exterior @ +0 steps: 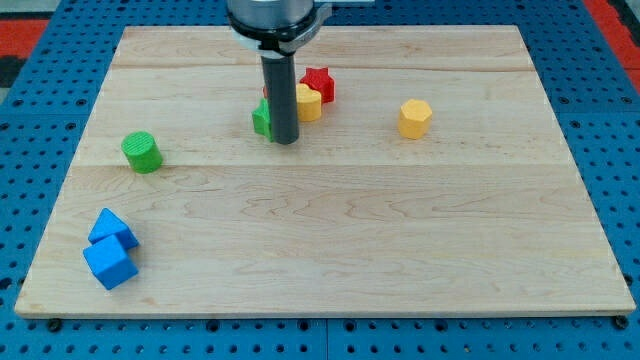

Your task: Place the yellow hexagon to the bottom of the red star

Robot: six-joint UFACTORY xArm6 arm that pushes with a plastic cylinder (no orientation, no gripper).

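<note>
The red star (320,83) lies near the top middle of the wooden board (330,250). The yellow hexagon (414,118) lies alone to the right of it and slightly lower, well apart from it. A second yellow block (309,103), its shape partly hidden by the rod, touches the red star's lower left side. My tip (286,141) rests on the board just below and left of that yellow block, far to the left of the yellow hexagon. A green block (261,120) sits against the rod's left side, partly hidden.
A green cylinder (141,152) stands at the left. Two blue blocks (112,228) (110,263) lie together at the bottom left corner. A sliver of red shows behind the rod's left edge, above the green block.
</note>
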